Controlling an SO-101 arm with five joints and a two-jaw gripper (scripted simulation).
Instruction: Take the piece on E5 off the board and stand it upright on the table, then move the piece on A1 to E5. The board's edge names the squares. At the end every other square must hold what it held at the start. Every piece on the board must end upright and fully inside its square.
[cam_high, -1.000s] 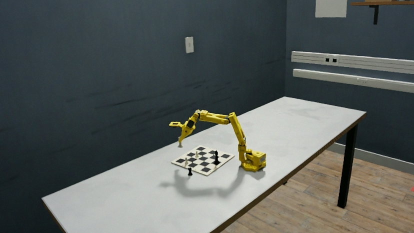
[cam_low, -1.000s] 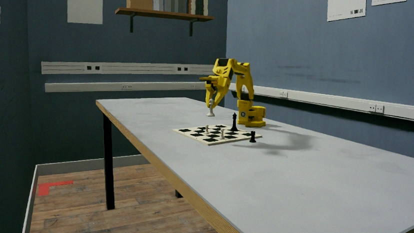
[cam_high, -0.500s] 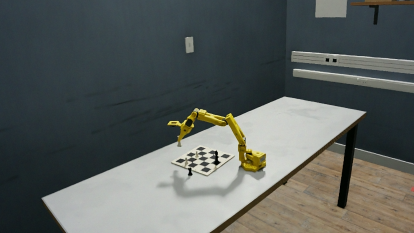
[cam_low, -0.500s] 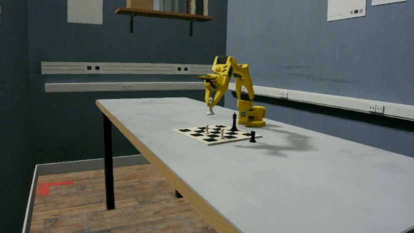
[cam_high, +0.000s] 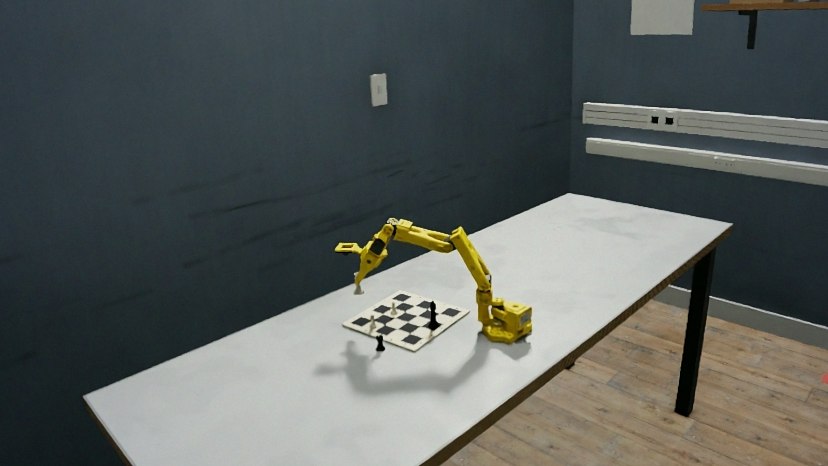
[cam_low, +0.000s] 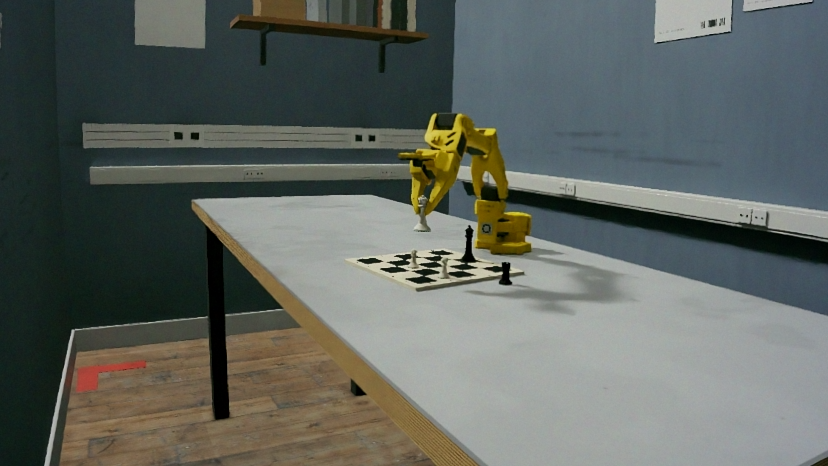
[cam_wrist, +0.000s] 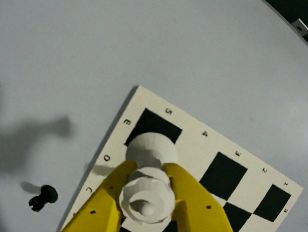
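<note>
The yellow arm (cam_high: 472, 260) (cam_low: 490, 164) reaches out over the table (cam_high: 231, 405) (cam_low: 579, 347) (cam_wrist: 65, 50), its jaws (cam_high: 357, 281) (cam_low: 421, 209) nearly closed, with only a narrow gap between the fingertips. They grip a white chess piece (cam_high: 358, 287) (cam_low: 422, 223) (cam_wrist: 147, 201) with a small knob on its head. The piece hangs in the air, roughly upright, with its wide base down. In the wrist view that base overlaps part of the dark corner square E5; how high it is above the board cannot be told.

The checkered board (cam_high: 414, 349) (cam_low: 417, 287) (cam_wrist: 141, 95) lies flat on the table. A black rook (cam_high: 380, 343) (cam_low: 505, 274) (cam_wrist: 48, 194) stands upright on the table just beside the board, off its lettered edge. On the board, a tall black king (cam_high: 433, 318) (cam_low: 468, 246) stands upright toward the arm's base. A small white piece (cam_high: 372, 322) (cam_low: 444, 268) stands upright on the side nearer the rook, and a second small white piece (cam_high: 394, 309) (cam_low: 413, 258) stands upright farther from it. The exact squares of these three cannot be told.

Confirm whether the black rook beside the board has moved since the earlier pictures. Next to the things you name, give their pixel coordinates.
No, the black rook (cam_high: 380, 343) (cam_low: 505, 274) (cam_wrist: 48, 193) stands unshifted a little way off the flat checkered board's (cam_high: 412, 339) (cam_low: 421, 279) (cam_wrist: 190, 142) edge.
</note>
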